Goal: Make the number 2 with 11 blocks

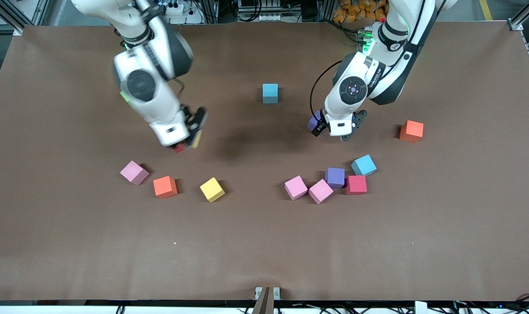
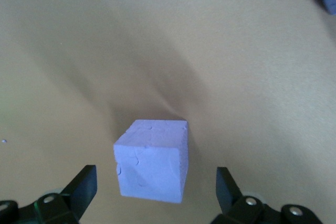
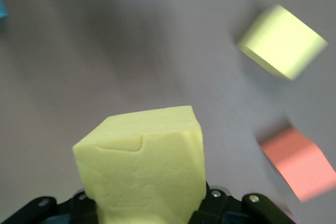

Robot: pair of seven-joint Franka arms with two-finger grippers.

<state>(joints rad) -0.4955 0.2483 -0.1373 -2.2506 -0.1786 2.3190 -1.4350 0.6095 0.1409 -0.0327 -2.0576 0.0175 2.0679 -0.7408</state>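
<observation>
The right gripper point(image 1: 190, 141) is clamped tight on a yellow block point(image 3: 144, 169) and holds it up in the air, over the desk point(image 1: 72, 244) toward the right arm's end. A bit of red point(image 1: 179, 148) shows just under it, but I cannot tell what that is. Below it on the desk lie a pink block point(image 1: 134, 172), an orange block point(image 1: 165, 186) and a second yellow block point(image 1: 212, 189), each a little apart from the others. The left gripper point(image 1: 337, 129) has its fingers wide apart, up above a purple block point(image 2: 153, 167) that sits on the desk, not yet squeezed. Nearer the front camera there is a bunch of blocks close together: two pink ones point(image 1: 308, 189), a purple one point(image 1: 335, 177), a red one point(image 1: 356, 184) and a light blue one point(image 1: 363, 165). Another orange block point(image 1: 411, 131) sits alone, and a teal block point(image 1: 270, 93) sits in the middle, farther from the front camera. No number 2 is built yet; the blocks are all scattered. I think this is the gathering step. Next, the yellow block needs a spot to start the shape, and the left gripper needs to close on the purple block.
</observation>
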